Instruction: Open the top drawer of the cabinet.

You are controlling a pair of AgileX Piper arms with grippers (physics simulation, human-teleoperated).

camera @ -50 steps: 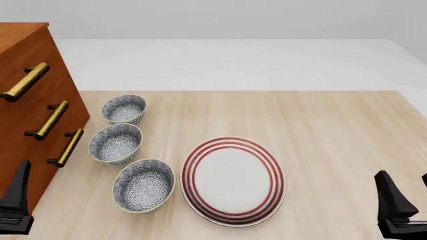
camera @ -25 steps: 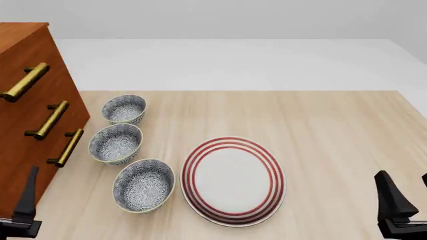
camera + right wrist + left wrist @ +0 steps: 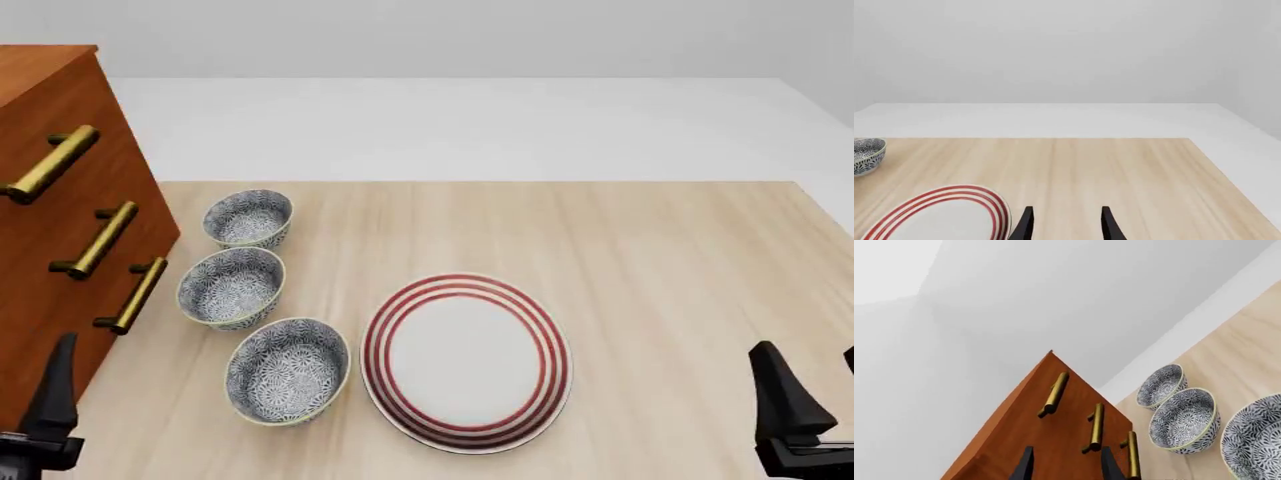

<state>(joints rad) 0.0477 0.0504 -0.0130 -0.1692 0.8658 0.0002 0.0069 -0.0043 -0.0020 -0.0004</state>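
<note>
The cabinet stands at the left edge of the front view, a tall reddish-brown wooden body that runs from the top left corner down to the lower left of the frame. On its front there are three brass bar handles, one under the other. The top drawer is the highest one, in the upper left of the frame, and its handle is a brass cylinder set on two short posts; the drawer front lies flush with the rest of the cabinet face, so it is closed. In the left wrist view the same cabinet fills the lower middle of the frame and the top handle is seen above the two black fingers. The left gripper has its fingers apart with a clear gap, and nothing is between them; in the front view it appears at the bottom left corner, just beside the lower part of the cabinet, well below the top handle. The right gripper also shows two separated fingers with only the table between them; in the front view it sits at the bottom right corner, well apart from the cabinet. Three patterned bowls stand in a row right of the cabinet, and a white plate with red rings lies in the lower middle of the frame.
</note>
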